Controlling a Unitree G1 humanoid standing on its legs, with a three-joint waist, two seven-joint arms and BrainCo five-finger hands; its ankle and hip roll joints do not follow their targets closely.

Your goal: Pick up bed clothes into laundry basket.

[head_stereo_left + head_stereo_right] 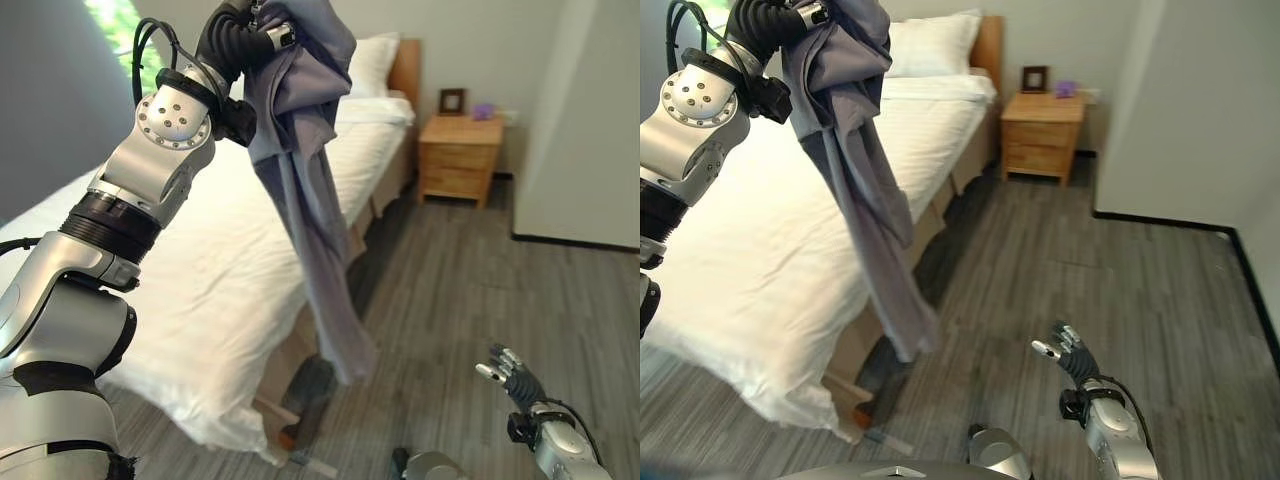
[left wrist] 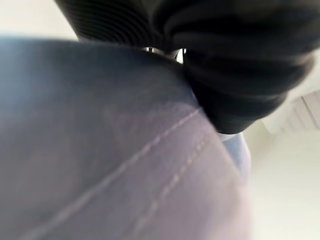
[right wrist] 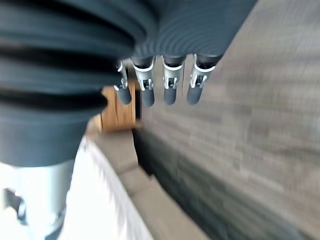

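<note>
Above bed point(image 1: 230, 250), grey garment point(image 1: 310, 200) dangling, crumpled

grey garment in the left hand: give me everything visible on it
The grey garment is a blue-grey woven cloth with stitched seams, plain in the left wrist view. The left hand holds its bunched top raised high, though its fingers are partly hidden in the folds. From there the cloth hangs down in one long narrow drape past the edge of the white bed, its lower end free above the grey wood floor. Nothing else touches it as far as can be seen; the right hand is low and apart.
</note>
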